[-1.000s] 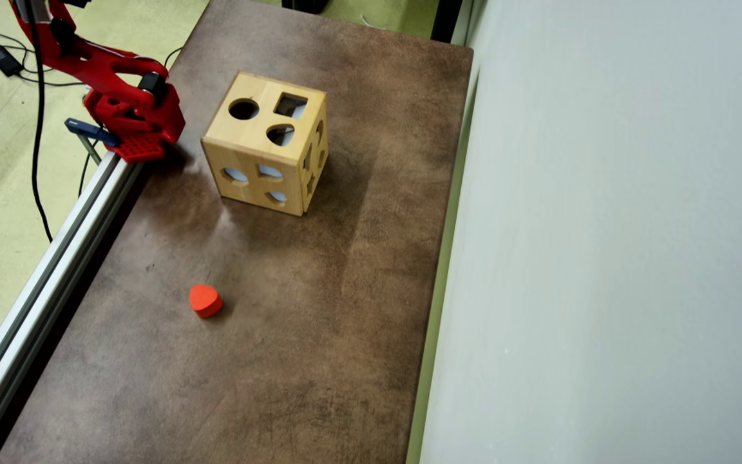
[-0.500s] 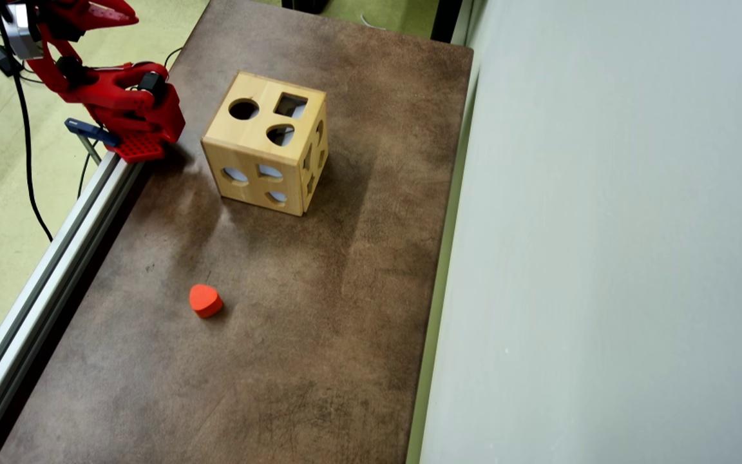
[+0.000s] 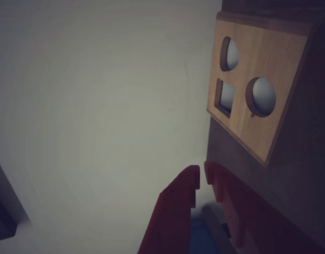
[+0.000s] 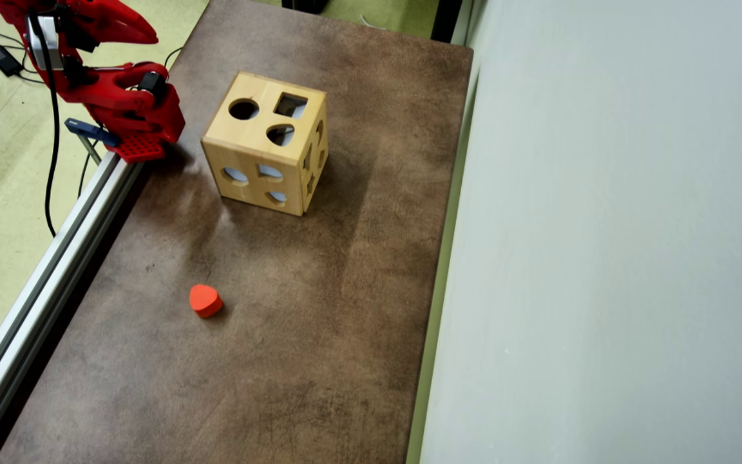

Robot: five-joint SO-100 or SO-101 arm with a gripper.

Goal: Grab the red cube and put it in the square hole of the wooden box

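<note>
Bright red plastic all over the arm (image 4: 110,90), chunky printed links with rounded edges. Black motor block (image 4: 151,82) tucked into the shoulder. Black cable (image 4: 54,148) trailing down off it. Ribbed red base plate (image 4: 136,148) below. Red end effector (image 3: 202,180), two tapered fingers (image 3: 178,203) with notched inner edges.

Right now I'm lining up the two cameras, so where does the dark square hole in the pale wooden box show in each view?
Wrist view: the dark square hole sits left of centre on the pale wooden box, below one rounded cutout, left of another.
Overhead view: the square hole is on the box's top face, upper right corner.
Shared landmark: the wooden box itself.
</note>
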